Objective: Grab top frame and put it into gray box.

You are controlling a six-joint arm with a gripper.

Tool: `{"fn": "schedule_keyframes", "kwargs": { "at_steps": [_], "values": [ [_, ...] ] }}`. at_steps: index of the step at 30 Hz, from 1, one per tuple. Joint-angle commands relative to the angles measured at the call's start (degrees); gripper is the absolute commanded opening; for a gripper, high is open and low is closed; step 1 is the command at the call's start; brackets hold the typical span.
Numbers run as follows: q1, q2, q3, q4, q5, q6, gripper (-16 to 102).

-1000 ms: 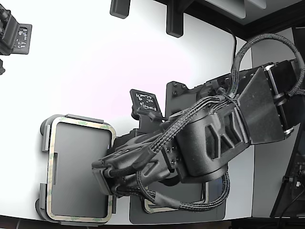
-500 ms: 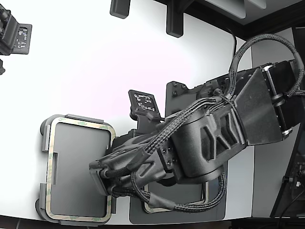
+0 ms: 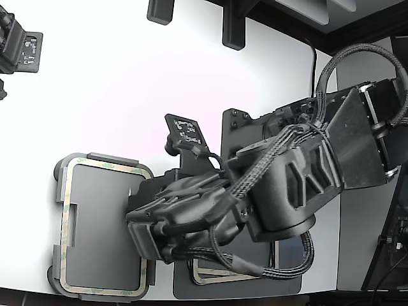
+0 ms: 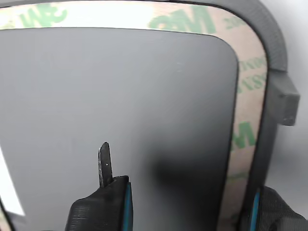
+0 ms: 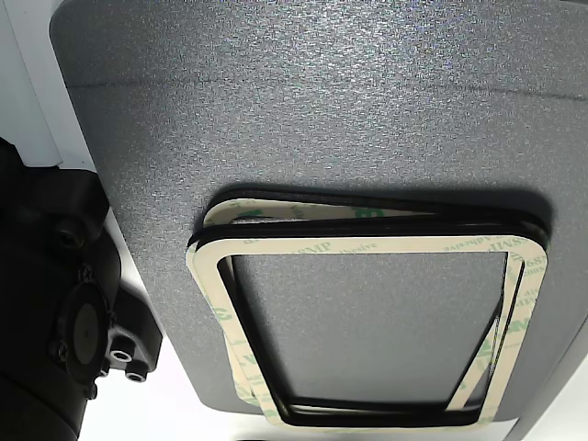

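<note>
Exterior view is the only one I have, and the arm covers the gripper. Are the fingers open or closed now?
Observer: Open. In the wrist view the gripper has its jaws wide apart, one finger inside the frame and the other outside it.
Operator: How does the frame sit at that corner?
Observer: Its rounded corner follows the rim of the gray box, just inside it. The side strip runs along the rim.
Operator: Are there more frames on the dark plate? The arm hides most of it.
Observer: Yes. The other view shows several stacked frames on the dark plate. They are slightly fanned out, not lined up.
</note>
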Motion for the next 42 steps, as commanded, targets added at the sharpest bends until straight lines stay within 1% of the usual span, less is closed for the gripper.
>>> {"fn": "schedule_keyframes", "kwargs": {
  "at_steps": [1,3,5,7,8,10,12,15,20,24,29,34,37,39,42],
  "values": [
    [-1.23,6.42,0.18,-2.20,3.52,-3.52,100],
    [-1.76,11.69,4.04,-3.69,7.65,-12.57,100],
    [-2.02,18.90,10.55,-7.82,13.62,-21.09,100],
    [-2.81,26.54,17.49,-12.04,17.84,-35.33,100],
    [-3.60,30.59,21.18,-14.33,19.07,-43.07,100],
    [-6.06,38.50,28.48,-18.54,19.34,-57.66,100],
    [-9.14,46.14,35.33,-23.55,17.49,-70.22,100],
    [-14.06,55.37,42.98,-27.95,12.83,-85.17,100],
    [-21.80,65.83,50.80,-29.53,5.10,-101.87,100],
    [-25.75,71.54,55.11,-29.36,1.49,-108.11,100],
    [-26.37,80.42,63.90,-31.64,1.05,-111.27,100],
    [-26.54,88.77,72.16,-30.59,1.05,-110.57,100],
    [-26.46,88.77,72.69,-31.11,0.97,-111.18,100],
    [-26.46,88.77,72.69,-31.03,2.46,-110.21,100],
    [-26.46,88.77,72.69,-30.94,2.64,-110.04,100]
  ]
}}
